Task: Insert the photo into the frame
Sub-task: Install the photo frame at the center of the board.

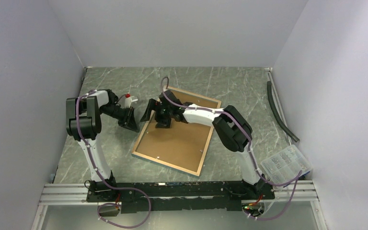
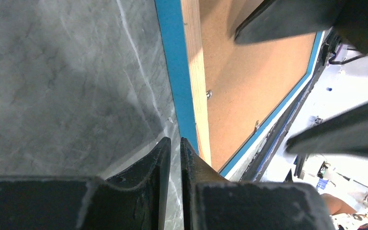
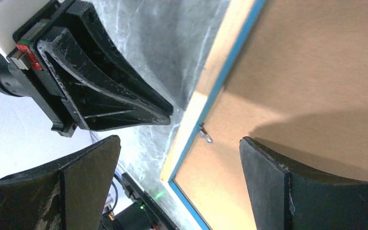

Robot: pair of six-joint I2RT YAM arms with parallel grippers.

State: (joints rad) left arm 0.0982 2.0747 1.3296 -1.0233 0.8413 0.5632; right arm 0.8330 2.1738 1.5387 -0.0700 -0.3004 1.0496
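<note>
The frame [image 1: 166,164] lies face down in the middle of the table, with its pale wood back rim up and its turquoise edge showing in the left wrist view [image 2: 175,72]. A plain brown backing board [image 1: 179,139] fills it. The photo is out of view. My left gripper [image 1: 131,126] is shut and empty, its tips [image 2: 175,141] low over the table just left of the frame's left rim. My right gripper [image 1: 156,117] is open wide over that same rim [image 3: 220,62], one finger over the board [image 3: 316,72] and the other over the table. A small metal tab [image 3: 205,136] sits at the rim.
A black hose [image 1: 280,112] lies along the right wall. A clear plastic box [image 1: 287,163] sits at the front right. The arms' base rail [image 1: 172,191] runs along the near edge. Grey walls enclose the marbled table on three sides.
</note>
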